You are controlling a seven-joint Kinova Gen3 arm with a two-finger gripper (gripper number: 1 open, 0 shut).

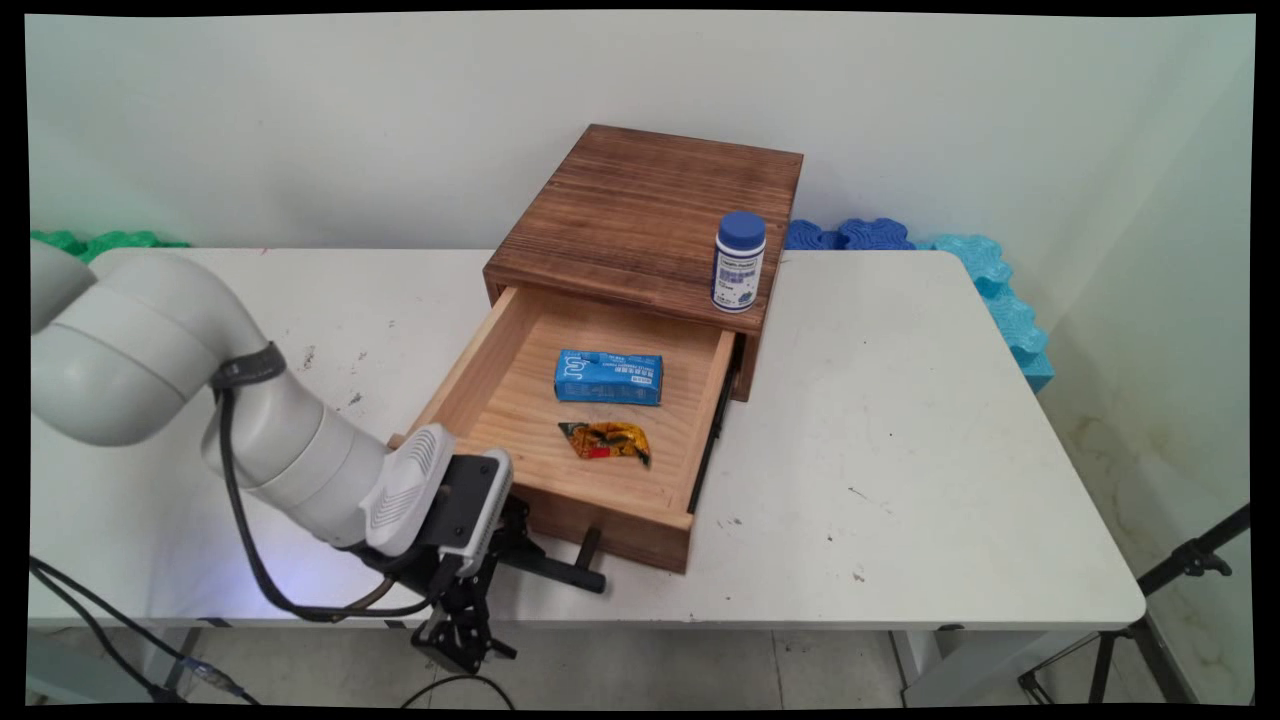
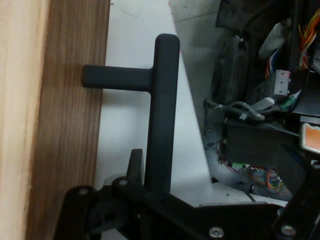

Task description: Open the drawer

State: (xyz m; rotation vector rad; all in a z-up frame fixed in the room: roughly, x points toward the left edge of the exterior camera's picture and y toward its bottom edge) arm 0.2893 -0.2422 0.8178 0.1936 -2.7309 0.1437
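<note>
**Op A:** Two views, hand one first. My black two-finger gripper [image 1: 470, 640] hangs low at the near edge of the white desk [image 1: 900, 480], just in front of the open light-wood drawer [image 1: 505, 385] of the dark brown wooden box [image 1: 640, 210]. I read that low, sideways pose as lining the hand up with the black T-shaped bar handle [image 1: 575, 570] on the drawer front.

**Op B:** What's in the drawer?

**Op A:** A blue rectangular carton [image 1: 609, 377] lies flat mid-drawer, and a crumpled orange-and-red foil packet [image 1: 605, 441] sits just nearer the front, apart from it. A white bottle with a blue cap [image 1: 739, 261] stands upright on the box's top, at its right front corner, so the drawer passes beneath it.

**Op B:** And the hand view?

**Op A:** The handle [image 2: 161, 110] runs up the middle, its stem going left into the brown drawer front [image 2: 70, 120]. The bar drops down into the black linkage of my gripper [image 2: 150, 200], so the hand is right at the handle.

**Op B:** Jaws clamped on it?

**Op A:** No. The jaws stand wide open, so they do not pinch the bar.
</note>
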